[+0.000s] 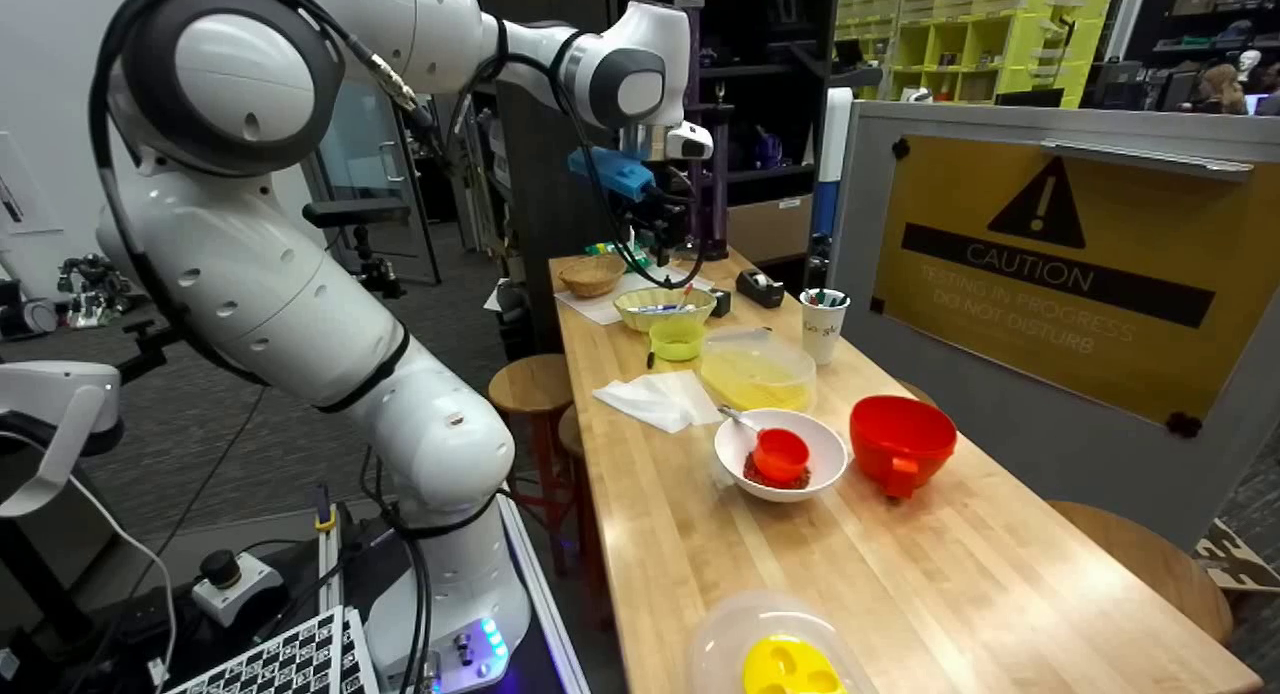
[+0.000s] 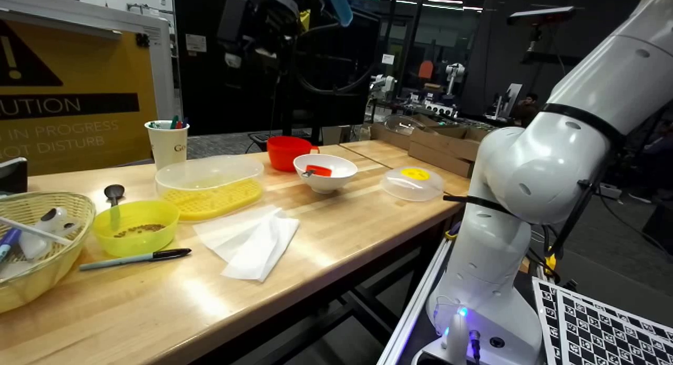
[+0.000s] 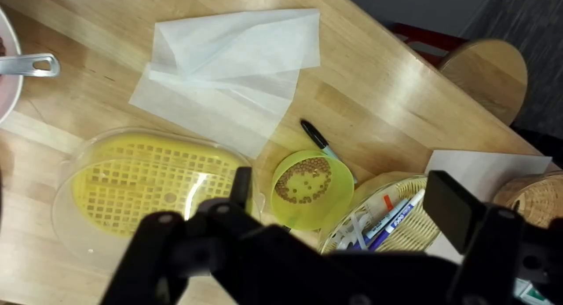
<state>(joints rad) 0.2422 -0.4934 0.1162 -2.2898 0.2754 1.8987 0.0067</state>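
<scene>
My gripper (image 3: 345,193) is open and empty, its black fingers wide apart. It hangs well above the table in an exterior view (image 1: 662,236), touching nothing. Below and between the fingers in the wrist view are a yellow-green bowl (image 3: 316,212) with small brown beads and a wicker basket (image 3: 418,234) holding several pens. The bowl (image 2: 139,239) and basket (image 2: 55,273) show in both exterior views. A capped marker (image 3: 317,136) lies beside the bowl. A clear tub (image 3: 83,234) with a yellow perforated tray (image 3: 149,177) is by the left finger, which covers part of it.
White paper (image 3: 246,81) lies on the table. A white bowl (image 1: 735,444) holds a red scoop (image 1: 780,454) with a metal handle. A red cup (image 1: 900,439), a paper cup of pens (image 1: 822,329), a black spoon (image 2: 114,192) and a small brown basket (image 1: 592,277) stand around.
</scene>
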